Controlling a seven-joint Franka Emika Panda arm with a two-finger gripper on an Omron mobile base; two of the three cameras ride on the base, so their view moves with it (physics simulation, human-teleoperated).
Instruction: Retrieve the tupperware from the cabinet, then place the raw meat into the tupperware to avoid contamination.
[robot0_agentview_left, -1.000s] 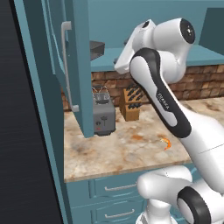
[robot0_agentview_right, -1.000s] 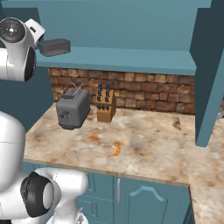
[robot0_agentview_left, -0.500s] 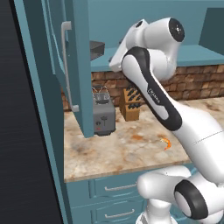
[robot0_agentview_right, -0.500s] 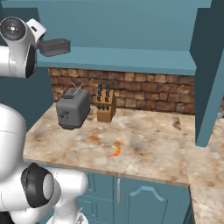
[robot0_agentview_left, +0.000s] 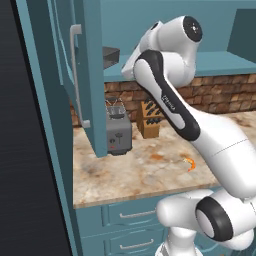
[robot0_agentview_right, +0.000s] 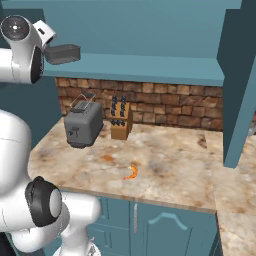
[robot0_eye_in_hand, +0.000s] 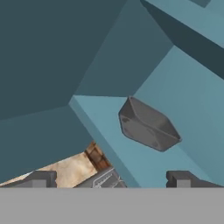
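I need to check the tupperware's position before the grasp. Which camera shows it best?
The hand view: the tupperware sits whole on the cabinet shelf. The right base view shows it side-on; the left base view shows just an end behind the cabinet door.

The cabinet (robot0_agentview_right: 150, 67) shelf bears the tupperware (robot0_eye_in_hand: 148, 124); the counter (robot0_agentview_right: 170, 170) bears toaster (robot0_agentview_right: 82, 126), knife block (robot0_agentview_right: 121, 120) and raw meat (robot0_agentview_right: 132, 173).

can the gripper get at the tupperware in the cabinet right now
Probably yes. The cabinet door stands open, the tupperware sits alone on the shelf ahead of the open gripper, and nothing lies between them.
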